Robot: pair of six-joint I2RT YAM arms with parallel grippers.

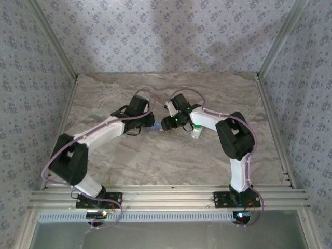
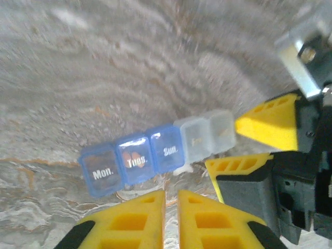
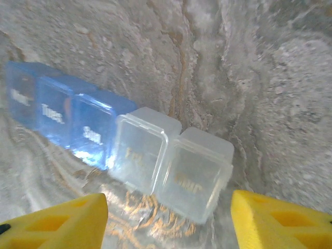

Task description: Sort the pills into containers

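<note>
A weekly pill box point(image 2: 155, 153) lies on the marble table, with blue lidded cells marked Mon., Tues. and Sun. and two clear cells point(image 3: 174, 161) at its end. Orange pills point(image 2: 130, 155) show through the Tues. lid. My left gripper point(image 2: 171, 194) hangs just in front of the blue cells, its yellow fingers nearly together with nothing between them. My right gripper point(image 3: 174, 228) is open, one finger on each side of the clear end and neither touching it. In the top view both grippers point(image 1: 148, 124) point(image 1: 167, 123) meet over the box point(image 1: 154, 126) mid-table.
A white bottle with a green cap point(image 1: 196, 132) stands just right of the right gripper. The right gripper's fingers point(image 2: 270, 124) crowd the left wrist view at the right. Metal frame rails point(image 1: 272, 122) and patterned walls border the table.
</note>
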